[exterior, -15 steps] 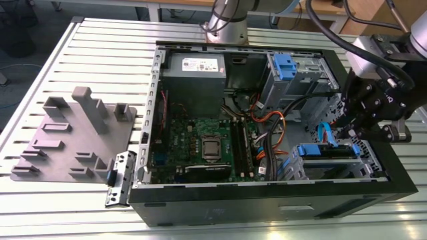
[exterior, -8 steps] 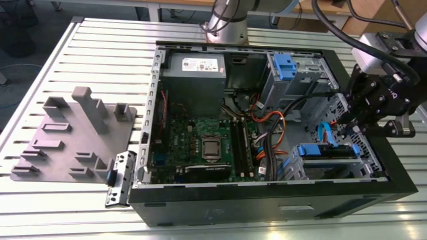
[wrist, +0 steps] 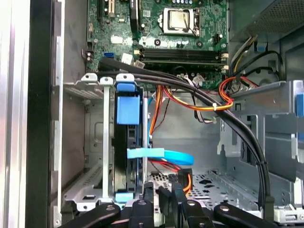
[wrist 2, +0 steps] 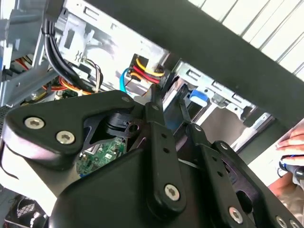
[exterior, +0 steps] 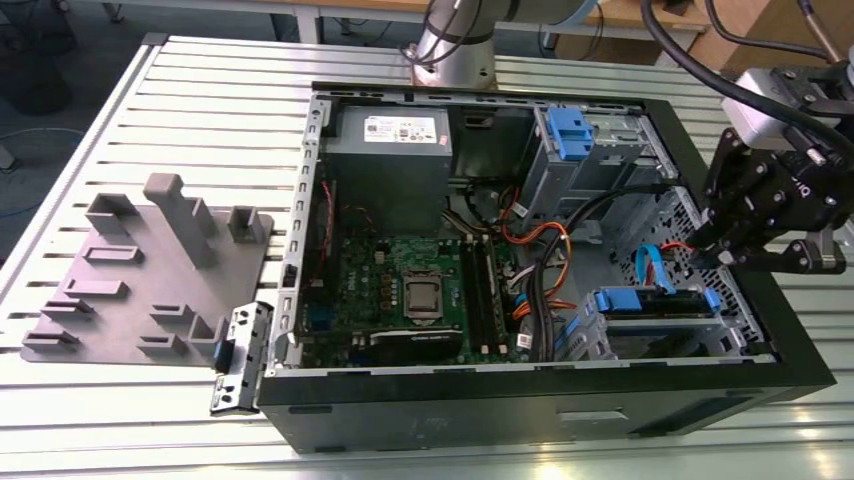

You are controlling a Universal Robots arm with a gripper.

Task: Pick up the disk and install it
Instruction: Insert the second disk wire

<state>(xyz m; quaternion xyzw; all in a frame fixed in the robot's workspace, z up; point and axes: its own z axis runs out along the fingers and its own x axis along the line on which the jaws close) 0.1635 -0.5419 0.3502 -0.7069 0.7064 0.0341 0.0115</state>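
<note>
The disk, a flat silver metal drive with blue plastic rails [wrist: 127, 156], already sits inside its grey metal drive cage [wrist: 97, 142] in the open black computer case [exterior: 534, 400]. In the exterior view the disk [exterior: 650, 303] lies in the cage at the corner of the case toward the exterior view's right. So picking up looks done, and the disk seems to be in its slot. I cannot tell if it is pushed all the way in.

The black end effector [exterior: 727, 250] hangs over the case wall, just above and beside the disk. In the first wrist view its thin black fingers [wrist: 151, 202] sit close together near the end of the disk, and they do not seem to hold anything. The case rests on a ribbed silver metal table [exterior: 200, 110]
</note>
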